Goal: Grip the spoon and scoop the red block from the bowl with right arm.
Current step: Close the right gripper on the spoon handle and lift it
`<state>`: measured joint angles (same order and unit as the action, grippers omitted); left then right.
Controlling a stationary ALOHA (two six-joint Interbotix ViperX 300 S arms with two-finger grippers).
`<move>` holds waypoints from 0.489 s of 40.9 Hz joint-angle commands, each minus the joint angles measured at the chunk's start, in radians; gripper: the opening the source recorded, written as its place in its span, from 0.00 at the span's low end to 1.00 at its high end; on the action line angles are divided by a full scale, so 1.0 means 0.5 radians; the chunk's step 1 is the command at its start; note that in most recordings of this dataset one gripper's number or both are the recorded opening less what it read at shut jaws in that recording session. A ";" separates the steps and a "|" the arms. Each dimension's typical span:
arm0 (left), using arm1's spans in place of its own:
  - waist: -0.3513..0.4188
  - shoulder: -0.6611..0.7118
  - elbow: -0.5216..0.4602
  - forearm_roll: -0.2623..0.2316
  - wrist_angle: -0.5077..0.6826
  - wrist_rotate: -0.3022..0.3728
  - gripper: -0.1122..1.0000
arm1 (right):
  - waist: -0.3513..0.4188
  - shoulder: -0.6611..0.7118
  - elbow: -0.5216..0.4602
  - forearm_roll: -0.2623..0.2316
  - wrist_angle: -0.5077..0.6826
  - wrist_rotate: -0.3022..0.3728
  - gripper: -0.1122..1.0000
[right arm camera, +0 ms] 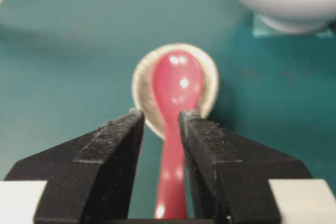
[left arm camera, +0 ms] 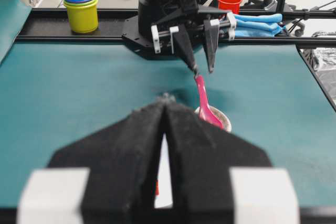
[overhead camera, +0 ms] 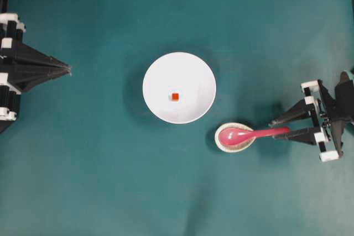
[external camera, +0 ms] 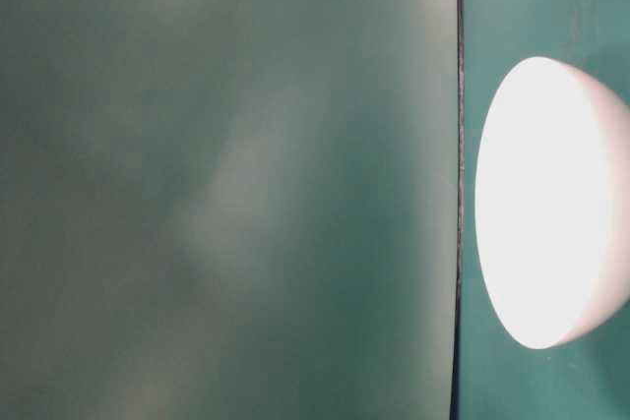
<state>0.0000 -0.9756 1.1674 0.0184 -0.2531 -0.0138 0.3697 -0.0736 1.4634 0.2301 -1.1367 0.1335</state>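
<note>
Two arms are showing overhead for you: the left gripper (overhead camera: 67, 70) is sitting closed at the left edge, while the right gripper (overhead camera: 279, 127) is reaching in level, jaws apart astride the handle of the one spoon (overhead camera: 243, 134). One red block (overhead camera: 175, 96) is lying in the one bowl (overhead camera: 157, 75). Your left wrist view is showing the spoon's scoop resting in one beige dish (left arm camera: 226, 121). Your right wrist view is showing the fingers (right arm camera: 118, 145) flanking the handle, not pinching it.
</note>
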 commanded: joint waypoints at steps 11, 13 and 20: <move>-0.003 0.006 -0.055 0.000 -0.003 0.003 0.11 | 0.028 0.255 -0.034 0.025 -0.049 0.086 0.48; -0.003 0.009 -0.055 0.000 -0.003 0.003 0.11 | 0.028 0.267 -0.037 0.040 -0.037 0.086 0.48; -0.003 0.009 -0.055 0.000 0.003 0.003 0.11 | 0.028 0.282 -0.061 0.052 0.043 0.086 0.48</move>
<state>0.0000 -0.9756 1.1674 0.0184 -0.2485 -0.0138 0.3789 0.0736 1.4419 0.2516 -1.1198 0.1749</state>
